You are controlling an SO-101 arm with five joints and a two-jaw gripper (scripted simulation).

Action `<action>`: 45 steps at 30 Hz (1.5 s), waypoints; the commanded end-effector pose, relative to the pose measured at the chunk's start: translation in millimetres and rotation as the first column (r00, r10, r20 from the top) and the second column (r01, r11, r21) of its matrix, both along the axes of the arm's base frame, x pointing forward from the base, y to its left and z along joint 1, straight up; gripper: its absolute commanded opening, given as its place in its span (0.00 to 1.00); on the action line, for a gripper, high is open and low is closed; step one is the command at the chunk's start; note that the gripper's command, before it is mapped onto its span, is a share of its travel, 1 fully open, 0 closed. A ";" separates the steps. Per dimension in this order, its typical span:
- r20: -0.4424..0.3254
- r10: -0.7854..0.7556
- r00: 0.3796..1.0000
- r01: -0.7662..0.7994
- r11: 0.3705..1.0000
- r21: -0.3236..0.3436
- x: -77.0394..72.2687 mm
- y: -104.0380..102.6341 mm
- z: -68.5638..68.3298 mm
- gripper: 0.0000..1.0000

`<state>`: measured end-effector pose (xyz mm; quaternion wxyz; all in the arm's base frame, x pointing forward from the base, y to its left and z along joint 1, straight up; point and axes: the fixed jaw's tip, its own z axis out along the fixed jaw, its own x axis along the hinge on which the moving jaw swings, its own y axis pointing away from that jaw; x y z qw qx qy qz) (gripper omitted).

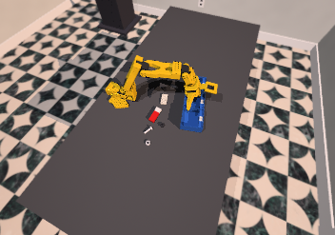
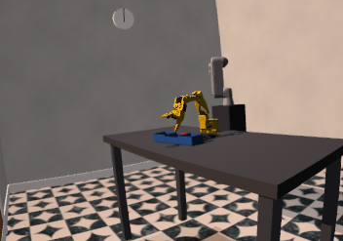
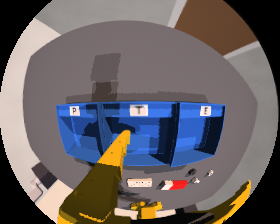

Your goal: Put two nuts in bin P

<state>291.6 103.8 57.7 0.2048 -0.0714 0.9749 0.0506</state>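
A blue row of three bins [image 1: 194,109] stands on the dark table to the right of my yellow arm. It fills the middle of the wrist view [image 3: 140,131], where the labels read P, T and E. My gripper [image 1: 190,101] hangs open and empty over the middle of the row, and its jaw tip [image 3: 123,137] points at the left and middle bins. A dark nut [image 1: 162,124] and a light nut [image 1: 147,143] lie on the table left of the bins. I cannot make out anything inside the bins.
A white block [image 1: 164,99], a red block [image 1: 154,115] and a small bolt [image 1: 147,129] lie between my arm's base [image 1: 119,96] and the bins. The table's right edge is beyond the bins. A dark pillar [image 1: 111,0] stands at the far left corner.
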 end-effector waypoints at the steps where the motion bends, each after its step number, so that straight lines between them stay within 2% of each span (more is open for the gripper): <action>1: 0.072 0.000 0.997 -0.002 1.000 0.029 4.2 4.0 19.6 1.00; 30: 0.072 -0.001 0.997 -0.002 1.000 0.032 4.0 5.5 19.8 1.00; 34: 0.071 -0.003 0.997 -0.001 0.999 0.047 3.1 13.7 20.8 1.00; 39: 0.066 -0.007 0.998 0.001 0.996 0.084 -0.4 33.9 23.1 1.00; 41: 0.066 -0.007 0.998 0.001 0.996 0.084 -0.4 33.9 23.1 1.00; 45: 0.058 -0.010 0.998 0.003 0.993 0.120 -5.3 53.5 25.2 1.00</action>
